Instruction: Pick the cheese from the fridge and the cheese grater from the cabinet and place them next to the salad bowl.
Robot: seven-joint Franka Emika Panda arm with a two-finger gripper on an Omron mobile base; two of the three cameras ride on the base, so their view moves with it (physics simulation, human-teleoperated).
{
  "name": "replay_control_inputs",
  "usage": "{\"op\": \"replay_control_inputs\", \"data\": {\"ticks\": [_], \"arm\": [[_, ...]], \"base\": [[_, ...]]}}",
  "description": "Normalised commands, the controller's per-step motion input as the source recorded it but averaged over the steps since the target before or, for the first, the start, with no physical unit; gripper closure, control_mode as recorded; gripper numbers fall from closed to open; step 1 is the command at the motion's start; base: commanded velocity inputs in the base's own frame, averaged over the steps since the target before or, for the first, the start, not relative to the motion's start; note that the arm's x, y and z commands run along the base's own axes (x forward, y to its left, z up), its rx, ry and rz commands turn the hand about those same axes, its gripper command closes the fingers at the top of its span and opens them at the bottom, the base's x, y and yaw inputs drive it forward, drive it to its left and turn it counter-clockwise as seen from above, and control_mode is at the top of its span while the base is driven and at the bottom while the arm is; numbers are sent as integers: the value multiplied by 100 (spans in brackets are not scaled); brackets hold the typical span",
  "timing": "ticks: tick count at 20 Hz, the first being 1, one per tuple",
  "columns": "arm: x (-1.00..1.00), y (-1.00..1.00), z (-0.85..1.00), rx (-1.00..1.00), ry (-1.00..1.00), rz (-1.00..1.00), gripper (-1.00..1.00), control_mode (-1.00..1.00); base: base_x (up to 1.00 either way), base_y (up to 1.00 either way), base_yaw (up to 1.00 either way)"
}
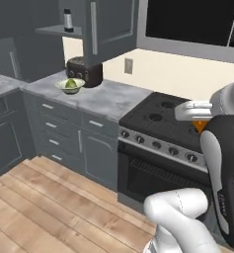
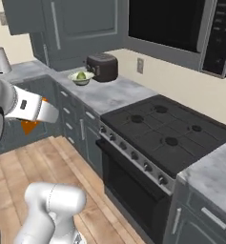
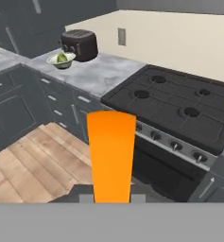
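Note:
My gripper [image 1: 200, 121] is shut on the cheese [image 1: 201, 125], an orange wedge that hangs below the hand over the floor, short of the stove. From the other side the cheese [image 2: 29, 126] shows under the gripper [image 2: 32, 121], above the wooden floor. In the hand view the cheese [image 3: 111, 156] rises as a tall orange slab between the fingertips. The salad bowl [image 1: 70, 85] [image 2: 81, 77] [image 3: 61, 59] with its green lump sits on the grey counter, far left of the gripper. The cheese grater [image 1: 68, 21] stands on the shelf of the cabinet [image 1: 49, 30]. The fridge is out of view.
A dark toaster [image 1: 85, 70] [image 2: 102, 66] stands right behind the bowl. A black stove [image 1: 158, 116] [image 2: 167, 124] with front knobs stands beside the counter [image 1: 108, 96]. A paper towel roll [image 2: 1, 59] stands at the far left corner. Wooden floor [image 1: 54, 197] lies below.

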Motion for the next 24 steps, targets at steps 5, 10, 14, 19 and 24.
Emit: {"op": "replay_control_inputs", "data": {"ticks": [5, 10, 14, 19, 24], "arm": [[0, 0, 0, 0, 0, 0, 100, 100], [0, 0, 0, 0, 0, 0, 100, 100], [0, 0, 0, 0, 0, 0, 100, 100], [0, 0, 0, 0, 0, 0, 100, 100], [0, 0, 0, 0, 0, 0, 100, 100]], "base": [[10, 100, -30], [-45, 100, -40], [1, 100, -29], [57, 100, -20], [98, 100, -21]]}}
